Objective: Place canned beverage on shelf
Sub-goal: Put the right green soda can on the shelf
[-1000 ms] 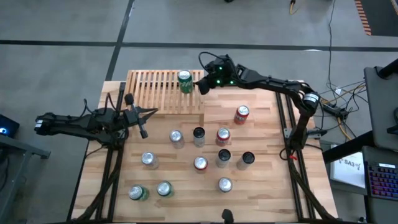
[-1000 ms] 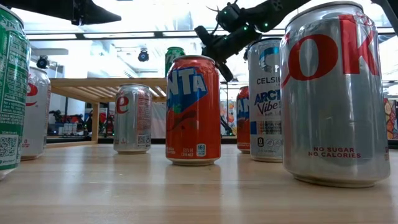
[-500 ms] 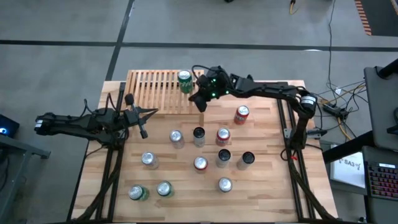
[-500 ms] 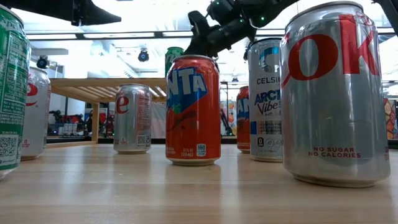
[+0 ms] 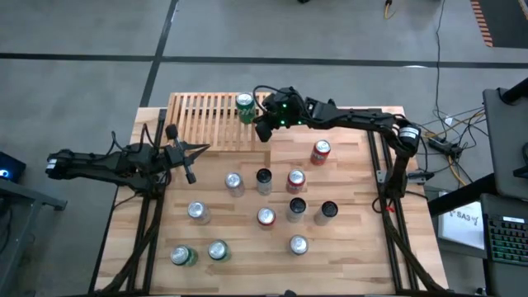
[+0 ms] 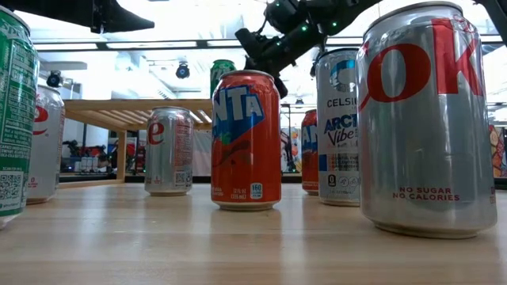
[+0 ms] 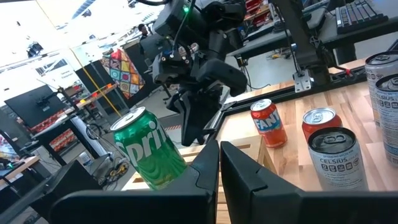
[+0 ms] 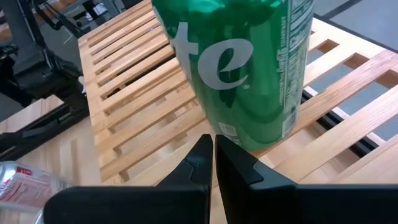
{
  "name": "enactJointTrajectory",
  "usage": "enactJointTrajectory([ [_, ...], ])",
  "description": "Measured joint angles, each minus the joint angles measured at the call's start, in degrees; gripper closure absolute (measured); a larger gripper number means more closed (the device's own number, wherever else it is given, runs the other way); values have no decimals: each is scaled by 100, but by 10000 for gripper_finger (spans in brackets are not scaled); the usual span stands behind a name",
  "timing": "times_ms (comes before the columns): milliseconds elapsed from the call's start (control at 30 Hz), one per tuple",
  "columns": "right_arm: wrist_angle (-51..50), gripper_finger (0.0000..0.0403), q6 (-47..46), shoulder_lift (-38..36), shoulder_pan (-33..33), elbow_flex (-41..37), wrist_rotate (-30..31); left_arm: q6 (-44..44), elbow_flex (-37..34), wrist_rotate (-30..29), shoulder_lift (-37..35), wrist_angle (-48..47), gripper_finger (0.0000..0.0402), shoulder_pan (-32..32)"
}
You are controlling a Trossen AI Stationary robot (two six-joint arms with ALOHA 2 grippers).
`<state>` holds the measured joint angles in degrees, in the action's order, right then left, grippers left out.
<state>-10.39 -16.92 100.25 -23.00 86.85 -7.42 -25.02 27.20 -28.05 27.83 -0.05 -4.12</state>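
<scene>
Here a green can (image 5: 244, 107) stands on the slatted shelf (image 5: 206, 120); concrete floor (image 5: 247, 33) beyond

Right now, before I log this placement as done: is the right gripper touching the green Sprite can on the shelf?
Apart. The right wrist view shows the right gripper shut, with slats of the shelf visible between its fingertips and the green Sprite can.

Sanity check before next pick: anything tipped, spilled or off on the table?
Nothing stands out. The green Sprite can stands upright on the shelf, and the cans on the table are all upright. The right claw, shut, hangs just beside the Sprite can.
</scene>
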Motion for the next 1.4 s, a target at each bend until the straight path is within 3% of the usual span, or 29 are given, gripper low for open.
enactJointTrajectory([
  [267, -292, 394, -154, -17, 6, 0, 13, 0, 0, 0, 0, -2, 401, -2],
  [467, -369, 394, -393, -15, -224, 0, 818, 0, 0, 0, 0, -20, 401, 0],
  [1400, 165, 394, -315, 369, -201, -2, 748, -2, 0, 0, 0, -48, 401, 0],
])
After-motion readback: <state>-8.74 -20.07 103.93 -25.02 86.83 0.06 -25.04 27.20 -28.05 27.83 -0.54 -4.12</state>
